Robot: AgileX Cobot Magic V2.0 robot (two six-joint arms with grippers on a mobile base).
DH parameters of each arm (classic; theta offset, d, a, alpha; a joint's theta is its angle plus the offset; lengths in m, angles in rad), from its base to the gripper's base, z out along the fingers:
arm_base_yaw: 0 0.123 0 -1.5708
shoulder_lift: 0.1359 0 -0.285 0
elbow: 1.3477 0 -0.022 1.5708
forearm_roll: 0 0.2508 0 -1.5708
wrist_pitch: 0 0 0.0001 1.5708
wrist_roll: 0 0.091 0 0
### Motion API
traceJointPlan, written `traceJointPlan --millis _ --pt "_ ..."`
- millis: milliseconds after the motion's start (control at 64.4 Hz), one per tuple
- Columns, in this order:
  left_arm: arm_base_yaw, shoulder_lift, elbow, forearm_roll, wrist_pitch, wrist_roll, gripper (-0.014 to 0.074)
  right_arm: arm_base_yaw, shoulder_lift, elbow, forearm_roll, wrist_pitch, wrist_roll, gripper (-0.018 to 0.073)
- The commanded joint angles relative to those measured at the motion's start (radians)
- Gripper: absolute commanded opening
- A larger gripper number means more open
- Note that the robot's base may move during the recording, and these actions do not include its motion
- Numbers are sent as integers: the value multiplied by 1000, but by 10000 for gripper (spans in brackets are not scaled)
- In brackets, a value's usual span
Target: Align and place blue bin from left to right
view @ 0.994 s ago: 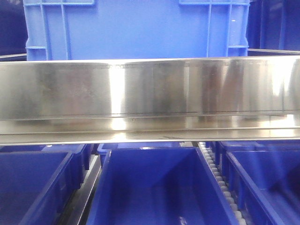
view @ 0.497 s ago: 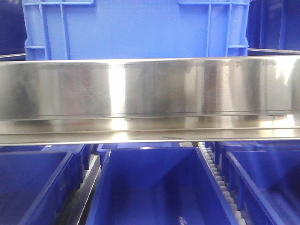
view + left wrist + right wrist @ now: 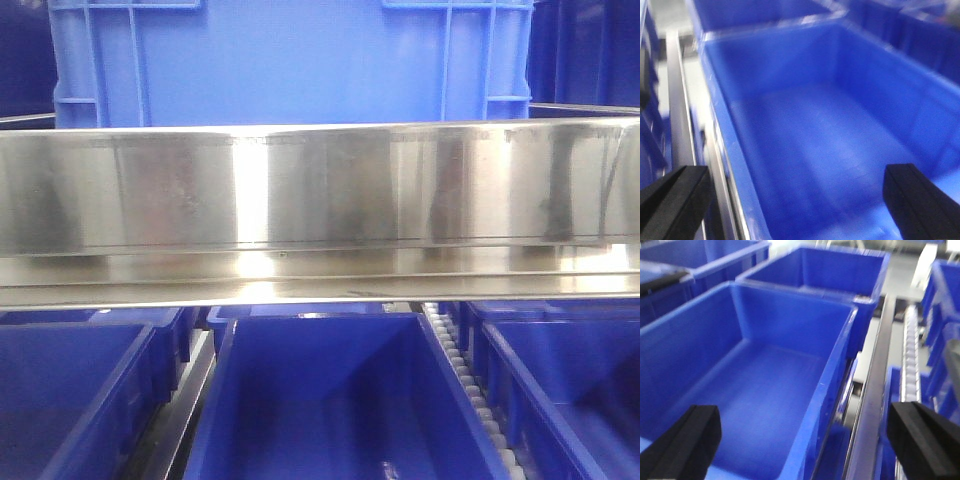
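Barely anything has moved, only dark reflections drifting on the brushed steel rail (image 3: pixel 320 190); the large light-blue ribbed plastic bin (image 3: pixel 290 60) sits behind it, my left claw (image 3: pixel 800 205) and right claw (image 3: pixel 805 440) both spread wide, pinching nothing, so I judge the grasp not yet made.

One light-blue bin (image 3: pixel 290 60); three dark-blue bins (image 3: pixel 330 400) below steel rail (image 3: pixel 320 190).

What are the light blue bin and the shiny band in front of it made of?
The blue bin: likely moulded plastic, satin, uniform colour, raised ribs. The band: apparently brushed stainless steel or similar metal, silvery with blurred reflections.
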Motion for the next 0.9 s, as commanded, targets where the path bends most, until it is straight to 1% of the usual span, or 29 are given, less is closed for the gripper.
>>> traceJointPlan --millis 0,62,109,202,280,450,482,590,761,808,885 --pt "-7 78 -112 57 101 -79 601 1 89 -115 -10 95 31 568" --pt "-7 146 -208 81 162 -94 601 1 156 -192 -20 151 77 568" --pt "-7 191 -270 83 195 -97 601 1 207 -242 -32 189 103 568" --pt "-7 270 -373 96 256 -97 601 1 280 -306 -41 233 115 568" --pt "-11 325 -426 134 257 -97 601 1 330 -332 -72 271 130 568" --pt "-11 386 -440 162 257 -99 601 2 400 -334 -235 310 189 568" --pt "-11 392 -440 170 257 -102 601 2 407 -334 -248 307 194 568" --pt "-11 403 -440 196 257 -110 601 16 413 -336 -248 271 208 568" --pt "-11 416 -444 199 257 -112 601 71 416 -338 -248 194 208 568" --pt "-11 422 -444 199 257 -112 601 83 424 -346 -248 190 208 568" --pt "-11 431 -444 199 257 -112 601 92 446 -377 -273 224 217 568"
